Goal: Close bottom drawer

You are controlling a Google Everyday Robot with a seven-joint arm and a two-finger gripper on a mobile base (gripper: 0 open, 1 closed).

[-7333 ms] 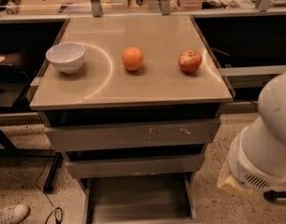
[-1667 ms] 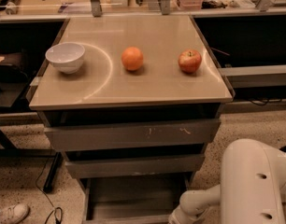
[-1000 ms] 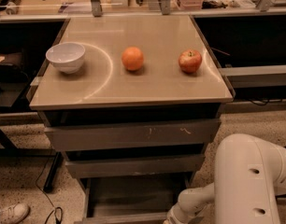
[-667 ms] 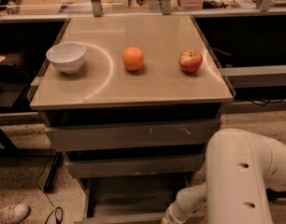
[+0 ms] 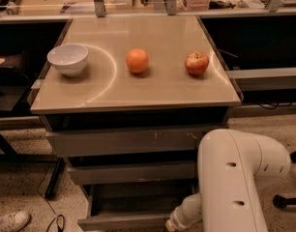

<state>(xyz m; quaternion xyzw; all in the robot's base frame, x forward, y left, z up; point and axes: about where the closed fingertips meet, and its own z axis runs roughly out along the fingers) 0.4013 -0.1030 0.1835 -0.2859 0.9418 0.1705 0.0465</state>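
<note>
The bottom drawer (image 5: 133, 204) is the lowest and narrowest of three grey drawers under the tan table top. It stands pulled out, and its plain flat front (image 5: 121, 222) shows near the bottom edge of the view. My white arm (image 5: 235, 178) reaches down at the right. Its wrist and my gripper (image 5: 170, 224) sit at the right end of the drawer front, at the very bottom of the view and mostly cut off by it.
A white bowl (image 5: 68, 58), an orange (image 5: 137, 61) and a red apple (image 5: 197, 64) sit on the table top (image 5: 138, 91). The scratched top drawer (image 5: 124, 141) and the middle drawer (image 5: 131, 173) are nearly shut. A shoe (image 5: 10, 221) and a cable lie on the floor at the left.
My arm has swung in from the right and down to the drawer front. The bottom drawer has slid inward, so its front edge now shows in the view.
</note>
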